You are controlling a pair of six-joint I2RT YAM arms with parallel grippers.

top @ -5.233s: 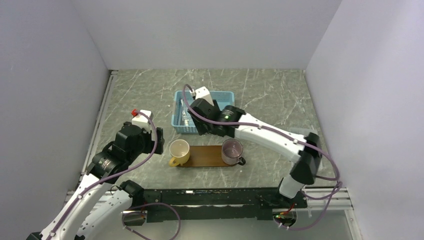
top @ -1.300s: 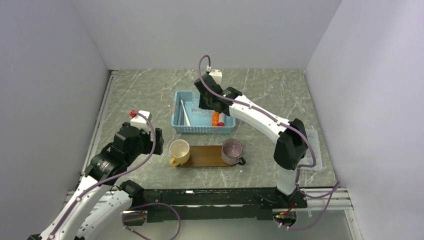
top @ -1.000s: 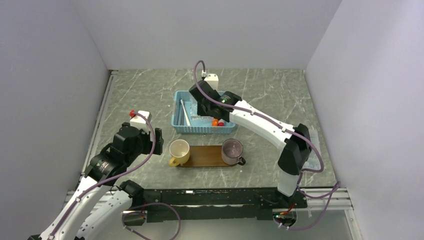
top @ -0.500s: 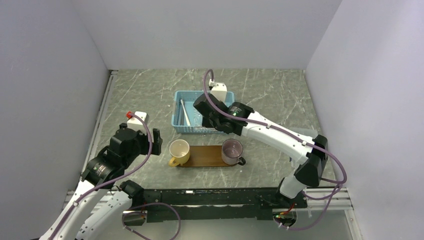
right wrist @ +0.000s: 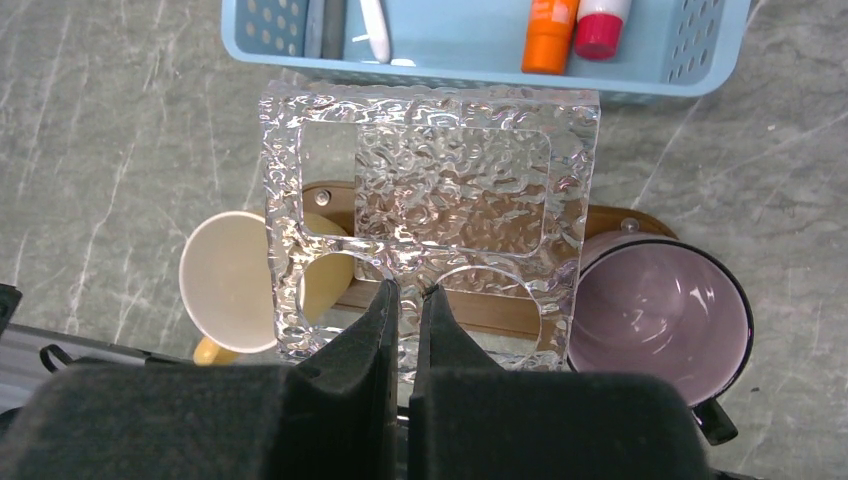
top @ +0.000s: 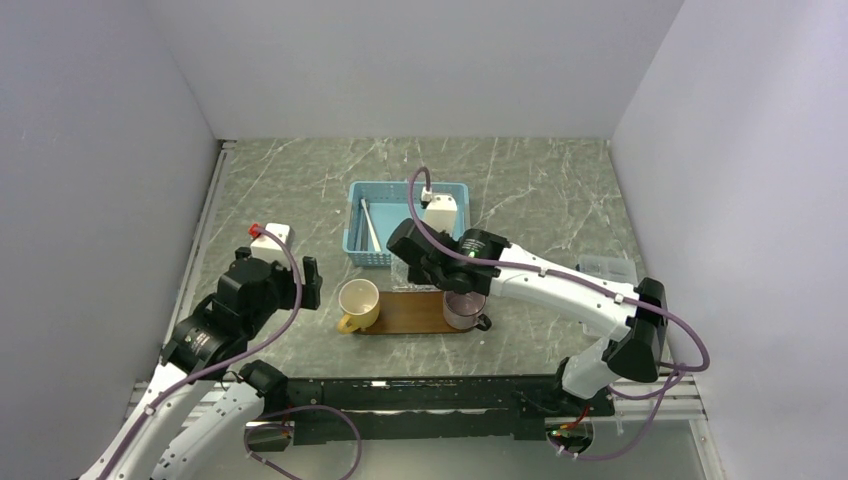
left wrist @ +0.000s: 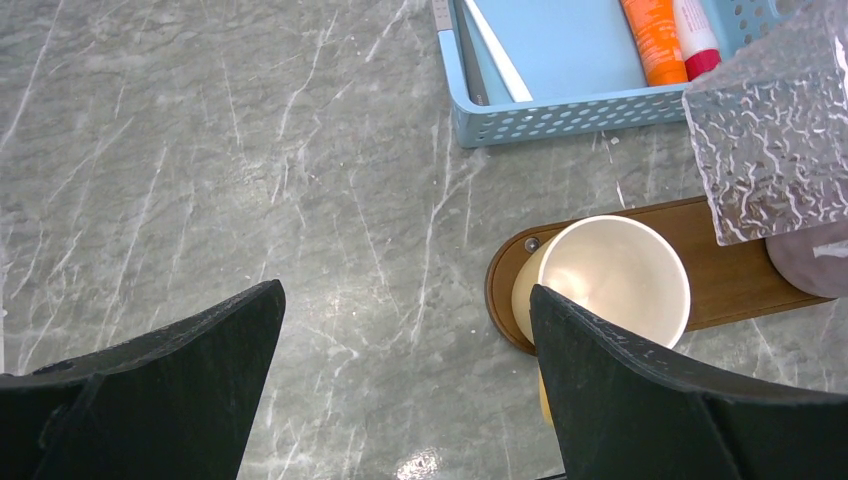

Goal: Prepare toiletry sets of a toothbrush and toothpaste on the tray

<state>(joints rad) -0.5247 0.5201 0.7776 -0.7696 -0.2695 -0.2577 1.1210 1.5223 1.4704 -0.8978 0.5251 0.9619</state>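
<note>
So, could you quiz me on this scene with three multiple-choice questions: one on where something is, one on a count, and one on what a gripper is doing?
1. Where is the orange toothpaste?
A) in the light-blue basket
B) in a drawer
C) on a shelf

2. How many cups stand on the wooden tray?
A) one
B) two
C) three

3. What is the right gripper doing?
A) open and empty
B) shut on a spoon
C) shut on a clear textured plastic piece

Answers:
1 A: the tube lies inside the basket's walls.
2 B: a cream cup and a purple mug sit at opposite ends of the tray.
3 C: its fingers pinch the near edge of the clear piece.
</note>
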